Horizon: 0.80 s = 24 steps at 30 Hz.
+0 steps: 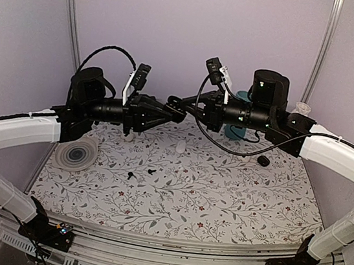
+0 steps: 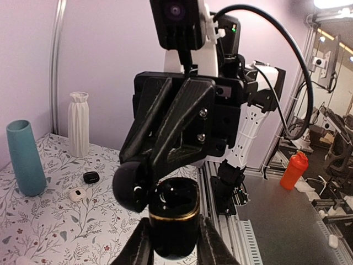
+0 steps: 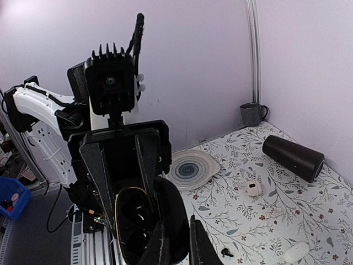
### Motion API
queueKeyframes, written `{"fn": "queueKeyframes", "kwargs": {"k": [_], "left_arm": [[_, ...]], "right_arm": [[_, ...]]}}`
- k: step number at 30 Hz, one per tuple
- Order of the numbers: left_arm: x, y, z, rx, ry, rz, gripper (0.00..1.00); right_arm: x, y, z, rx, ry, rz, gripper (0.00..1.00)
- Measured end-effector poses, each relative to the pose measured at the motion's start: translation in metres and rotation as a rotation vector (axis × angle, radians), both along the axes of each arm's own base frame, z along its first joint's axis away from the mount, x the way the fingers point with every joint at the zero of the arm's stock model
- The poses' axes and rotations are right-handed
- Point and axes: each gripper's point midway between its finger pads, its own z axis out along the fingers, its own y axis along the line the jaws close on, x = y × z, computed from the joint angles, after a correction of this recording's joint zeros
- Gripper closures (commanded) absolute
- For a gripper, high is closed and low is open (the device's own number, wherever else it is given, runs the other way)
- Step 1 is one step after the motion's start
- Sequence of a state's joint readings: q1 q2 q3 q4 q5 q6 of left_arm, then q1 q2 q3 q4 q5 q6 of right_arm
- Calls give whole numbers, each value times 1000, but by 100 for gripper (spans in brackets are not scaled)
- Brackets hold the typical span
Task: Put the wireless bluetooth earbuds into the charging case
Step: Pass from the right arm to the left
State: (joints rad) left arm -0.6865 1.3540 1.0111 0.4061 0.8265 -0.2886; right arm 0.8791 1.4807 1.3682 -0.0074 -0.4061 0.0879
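The black charging case [image 2: 174, 221], gold-rimmed, is held up in the air with my left gripper [image 2: 174, 249] shut on its body. Its lid [image 2: 128, 185] is swung open, and both cavities [image 3: 132, 226] look empty. My right gripper [image 3: 177, 244] comes in from the opposite side, shut on the lid [image 3: 179, 212]. In the top view the two grippers [image 1: 178, 114] [image 1: 174, 101] meet above the table's far centre. Two tiny black earbuds [image 1: 152, 170] [image 1: 131, 175] lie on the floral cloth below; one earbud [image 3: 225, 253] also shows in the right wrist view.
A swirl-patterned plate [image 1: 76, 155] lies at the left. A teal vase [image 2: 25, 157], a white vase [image 2: 78, 124], a small black rounded object [image 2: 91, 177] and a white one [image 2: 77, 194] stand at the right. A black cylinder [image 3: 292, 157] and a mug [image 3: 252, 114] sit far left.
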Motion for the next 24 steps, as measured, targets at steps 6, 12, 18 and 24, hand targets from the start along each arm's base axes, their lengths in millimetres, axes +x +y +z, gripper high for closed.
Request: {"fn": "queueKeyframes", "kwargs": {"k": [6, 12, 18, 24], "left_arm": [[-1, 1, 0, 0, 7, -8, 97], [-2, 1, -1, 1, 6, -14, 100], [-3, 3, -3, -2, -4, -11, 100], [-5, 7, -9, 2, -1, -5, 100]], "right_arm": [[-1, 0, 0, 1, 0, 8, 97], [-2, 1, 0, 1, 1, 12, 85], [-3, 1, 1, 8, 5, 17, 54], [-1, 1, 2, 8, 3, 3, 45]]}}
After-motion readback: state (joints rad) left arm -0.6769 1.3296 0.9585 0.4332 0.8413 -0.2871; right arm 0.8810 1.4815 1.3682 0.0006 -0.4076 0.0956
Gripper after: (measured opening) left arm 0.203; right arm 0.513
